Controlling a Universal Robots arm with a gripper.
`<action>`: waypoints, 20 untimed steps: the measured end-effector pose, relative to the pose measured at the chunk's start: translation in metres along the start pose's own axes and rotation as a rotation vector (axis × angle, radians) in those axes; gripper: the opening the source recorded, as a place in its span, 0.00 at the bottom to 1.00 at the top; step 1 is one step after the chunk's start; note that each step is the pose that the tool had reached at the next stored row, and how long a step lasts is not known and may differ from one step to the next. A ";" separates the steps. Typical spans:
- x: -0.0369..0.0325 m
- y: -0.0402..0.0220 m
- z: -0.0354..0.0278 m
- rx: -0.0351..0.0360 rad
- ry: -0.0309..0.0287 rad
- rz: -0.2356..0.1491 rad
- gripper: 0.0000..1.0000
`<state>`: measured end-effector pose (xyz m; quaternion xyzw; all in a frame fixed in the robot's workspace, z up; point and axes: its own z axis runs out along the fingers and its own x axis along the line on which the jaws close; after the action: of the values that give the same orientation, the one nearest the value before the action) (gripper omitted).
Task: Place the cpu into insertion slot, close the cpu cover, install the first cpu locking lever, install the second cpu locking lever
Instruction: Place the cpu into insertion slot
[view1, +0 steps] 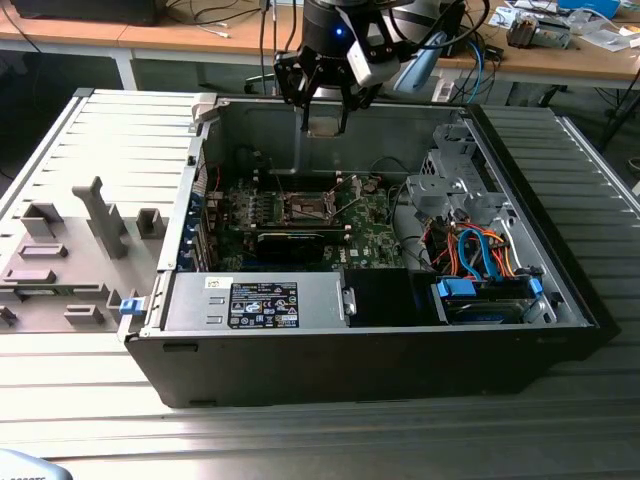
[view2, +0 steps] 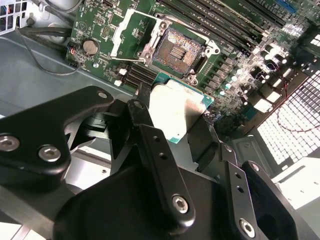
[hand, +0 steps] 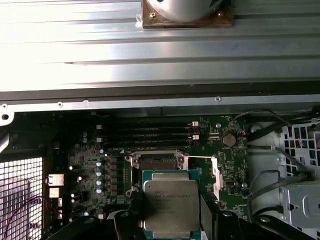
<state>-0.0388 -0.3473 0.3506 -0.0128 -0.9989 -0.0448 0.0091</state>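
Observation:
My gripper hangs above the open computer case, shut on the cpu, a flat square chip with a silvery top. In both wrist views the cpu sits between the black fingers, held by two opposite edges. The insertion slot lies open below on the green motherboard, its dark pin field bare. The cpu cover stands swung back beside the slot. In the first wrist view the cpu hides most of the insertion slot.
The case's back wall rises just below the gripper. A power supply fills the case's front, and a drive cage with blue and orange cables stands on the exterior view's right. A grey fixture lies outside on the left.

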 end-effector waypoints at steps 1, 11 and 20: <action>0.0000 0.0000 0.0003 0.0000 0.0000 0.000 0.54; -0.0001 -0.0002 0.0024 0.0000 0.0000 0.000 0.54; -0.0001 -0.0004 0.0038 0.0000 0.0000 0.000 0.54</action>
<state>-0.0388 -0.3473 0.3467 -0.0128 -0.9989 -0.0448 0.0091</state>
